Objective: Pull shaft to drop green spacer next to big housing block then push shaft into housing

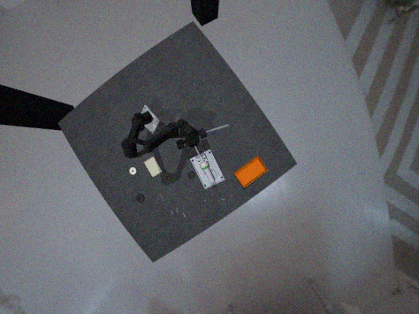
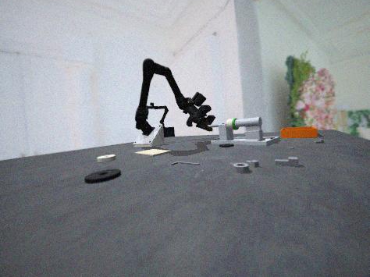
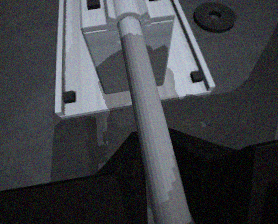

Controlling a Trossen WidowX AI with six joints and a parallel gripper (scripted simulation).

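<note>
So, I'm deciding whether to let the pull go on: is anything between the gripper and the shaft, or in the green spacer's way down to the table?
Nothing between gripper and shaft: it is shut on it. Below the green spacer, though, lies the base plate, between it and the table.

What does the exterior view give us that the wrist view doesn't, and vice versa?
Exterior only: the green spacer beside the housing, the orange bin, and the arm from base to gripper.

Wrist only: a close look down the length of the shaft, and the dark square marks in the plate's near corners.

Both: the shaft running into the near support, the plate, and a dark disc beside it.
</note>
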